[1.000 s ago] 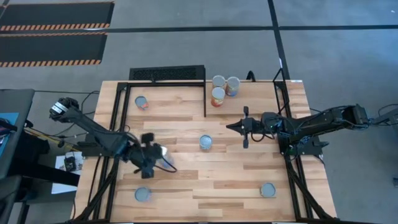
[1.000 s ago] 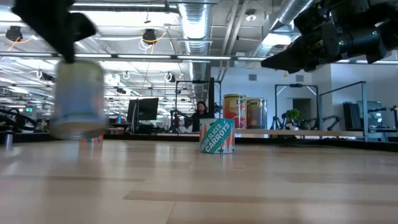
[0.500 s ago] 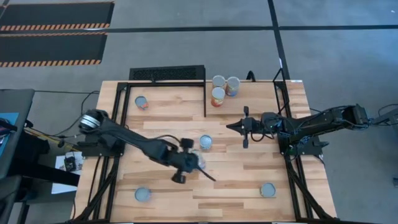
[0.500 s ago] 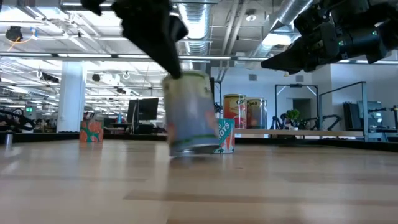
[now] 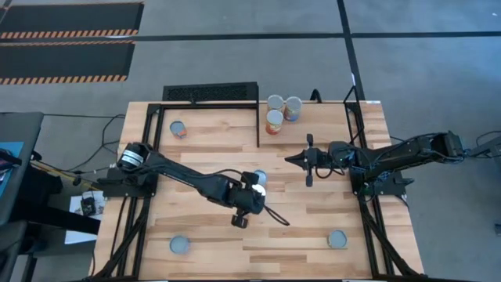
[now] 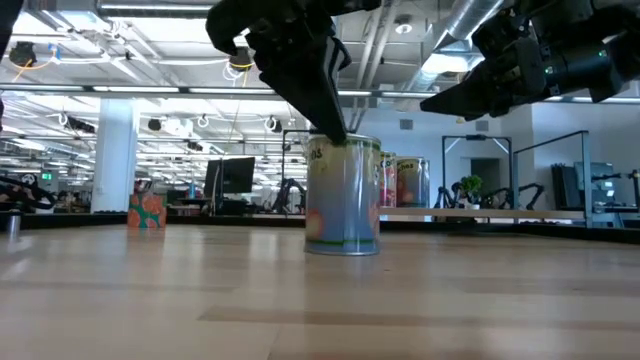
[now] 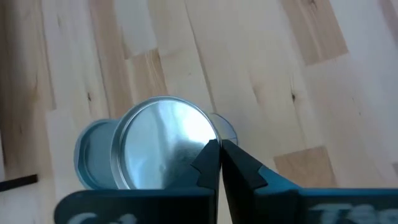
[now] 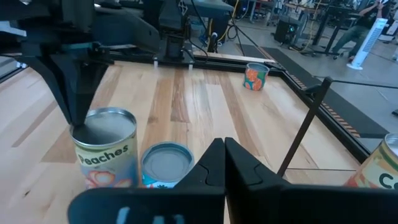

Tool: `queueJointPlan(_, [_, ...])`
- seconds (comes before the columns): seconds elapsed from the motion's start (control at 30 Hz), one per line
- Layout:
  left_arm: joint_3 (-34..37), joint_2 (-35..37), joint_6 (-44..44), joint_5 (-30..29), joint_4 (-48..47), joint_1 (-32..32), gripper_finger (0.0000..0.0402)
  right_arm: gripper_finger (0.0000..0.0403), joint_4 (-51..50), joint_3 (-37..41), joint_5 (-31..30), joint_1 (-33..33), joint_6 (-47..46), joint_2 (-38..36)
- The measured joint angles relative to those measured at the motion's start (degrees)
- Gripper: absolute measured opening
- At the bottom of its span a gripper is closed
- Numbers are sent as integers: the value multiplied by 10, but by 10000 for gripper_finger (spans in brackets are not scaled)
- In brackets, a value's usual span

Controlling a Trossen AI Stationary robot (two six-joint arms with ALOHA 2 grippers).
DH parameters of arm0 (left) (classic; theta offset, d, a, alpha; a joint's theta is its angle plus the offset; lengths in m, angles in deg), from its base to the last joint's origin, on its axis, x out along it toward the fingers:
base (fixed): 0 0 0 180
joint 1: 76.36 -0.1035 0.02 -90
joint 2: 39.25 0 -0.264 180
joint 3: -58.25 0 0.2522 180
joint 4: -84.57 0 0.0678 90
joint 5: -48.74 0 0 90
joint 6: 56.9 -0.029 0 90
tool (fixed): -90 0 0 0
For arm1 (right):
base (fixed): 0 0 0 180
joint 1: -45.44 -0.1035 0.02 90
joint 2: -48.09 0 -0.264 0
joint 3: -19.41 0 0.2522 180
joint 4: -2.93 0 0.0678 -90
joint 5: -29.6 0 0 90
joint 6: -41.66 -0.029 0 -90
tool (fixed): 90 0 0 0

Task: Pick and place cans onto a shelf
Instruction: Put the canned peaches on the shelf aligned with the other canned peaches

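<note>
1. High view: the left gripper [image 5: 249, 196] is stretched out over the middle of the pale butcher-block wooden table [image 5: 211, 227], clenched on a silver-lidded peaches can with a pale label [image 5: 252, 190]. Just beyond it sits a smaller can with a blue-grey lid [image 5: 260, 177]. The right gripper [image 5: 301, 160] waits above the table's right half, fingers pressed together, holding nothing.

2. High view, destination: three cans [image 5: 275, 121] are grouped at the far edge on the raised wooden shelf. Other cans sit loose: one at the far left [image 5: 178, 129], two at the near edge [image 5: 180, 245] [image 5: 337, 239].

3. Low view: the held can [image 6: 343, 196] stands upright, gripped at its top rim, its base at or barely above the wood; I cannot tell which. Judgement: the rim grip is shallow, so keep the can vertical and move smoothly.

4. Left wrist view: the shiny lid [image 7: 163, 144] fills the space beside the dark fingers [image 7: 208, 163], with the neighbouring can's rim peeking close behind.

5. Right wrist view: the peaches can [image 8: 104, 154] and the blue-grey-lidded can [image 8: 166, 167] stand almost touching. Judgement: lift straight up before travelling, or the neighbour gets knocked; then steer well clear of the waiting right arm toward the shelf.
</note>
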Motion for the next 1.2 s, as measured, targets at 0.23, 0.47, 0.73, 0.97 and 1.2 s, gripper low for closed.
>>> queueJointPlan(0.23, [1,0,0,5,20,-1,22,11,-2,0,0,0,-2,0])
queueJointPlan(0.47, [1,0,8,34,56,-1,74,11,-3,0,0,0,-5,0])
queueJointPlan(0.73, [1,15,-5,34,70,-1,89,11,-5,0,0,0,-5,0])
queueJointPlan(0.97, [56,70,-16,35,126,-5,34,11,-17,0,0,0,-5,0])
queueJointPlan(1.2, [215,182,11,35,289,-25,5,11,-17,0,0,0,-4,0])
